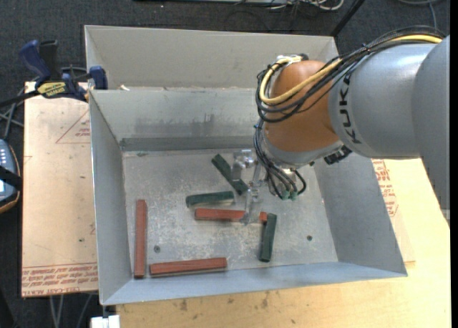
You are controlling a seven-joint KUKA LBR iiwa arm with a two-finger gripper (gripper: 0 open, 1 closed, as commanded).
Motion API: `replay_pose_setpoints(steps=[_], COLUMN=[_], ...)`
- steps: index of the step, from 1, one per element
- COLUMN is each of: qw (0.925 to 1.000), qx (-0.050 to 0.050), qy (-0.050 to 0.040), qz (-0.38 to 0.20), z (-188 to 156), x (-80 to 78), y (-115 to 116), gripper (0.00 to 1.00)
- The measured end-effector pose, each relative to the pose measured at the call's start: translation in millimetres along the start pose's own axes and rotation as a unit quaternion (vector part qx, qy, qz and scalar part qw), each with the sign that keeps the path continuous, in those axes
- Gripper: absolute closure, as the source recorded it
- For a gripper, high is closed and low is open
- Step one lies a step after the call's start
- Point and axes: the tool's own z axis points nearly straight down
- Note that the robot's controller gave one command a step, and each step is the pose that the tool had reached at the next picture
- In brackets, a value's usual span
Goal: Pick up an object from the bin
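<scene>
**Grey metal bin [107, 176]: claw [250, 208] low at the short red-brown bar [215, 213]**

Nearest the camera, a long red-brown bar [187, 267] lies flat along the bin's front wall. It is to the near left of the short red-brown bar and well apart from it. A second long red-brown bar [139, 238] lies along the left wall, well to the left of the short bar. Its near end is close to the left end of the front one.

To the near right of the short bar, a dark green bar [267, 239] points almost straight at the front wall. The short bar's orange-red right end sits at its far end, just right of the claw.

The short red-brown bar itself lies crosswise in the middle of the floor. The claw hangs low over its right part. I cannot tell whether the two touch, or whether the claw is wide or narrow.

Just behind the short bar, a second dark green bar [210, 198] lies nearly parallel to it. Farther back and to the right, a third dark green bar [227, 170] lies slanted, with its right end beside the claw's metal body.

Beyond and above the short bar sits the wrist's orange cover [300, 115], looped with cables [266, 94]. The grey arm [401, 97] reaches in from the right.
</scene>
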Motion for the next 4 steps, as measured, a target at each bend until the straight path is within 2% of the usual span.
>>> replay_pose_setpoints(steps=[1,2,4], qw=[1.0,0.9993,0.9994], qx=[0.0,0.0,0.0], qy=[-0.0009,0.0003,0.0004], qz=[0.007,0.036,0.036], z=[57.8,49.6,50.2], x=[6.4,11.2,11.2], y=[26.4,23.7,24.2], gripper=[0.0,0.0,0.0])
